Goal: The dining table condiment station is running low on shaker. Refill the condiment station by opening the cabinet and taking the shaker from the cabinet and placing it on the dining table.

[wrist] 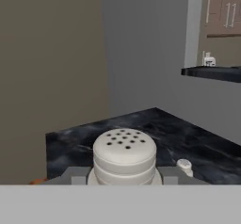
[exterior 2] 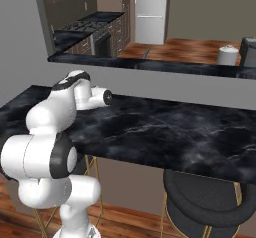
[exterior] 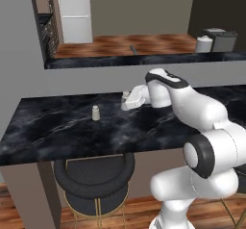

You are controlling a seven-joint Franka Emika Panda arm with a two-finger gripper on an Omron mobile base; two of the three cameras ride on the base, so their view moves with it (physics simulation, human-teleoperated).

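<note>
Gripping the shaker (wrist: 124,156) above the dining table (exterior: 57,132), the hand (exterior: 126,101) sits mid-slab, near a second shaker (exterior: 95,112).

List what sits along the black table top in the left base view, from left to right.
A small shaker standing alone → the shaker held in the gripper → the white arm.

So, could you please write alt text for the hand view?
A pale shaker with a perforated domed top sits between the jaws, close to the camera, above the black marble dining table. A second small shaker stands on the table just beyond it.
</note>
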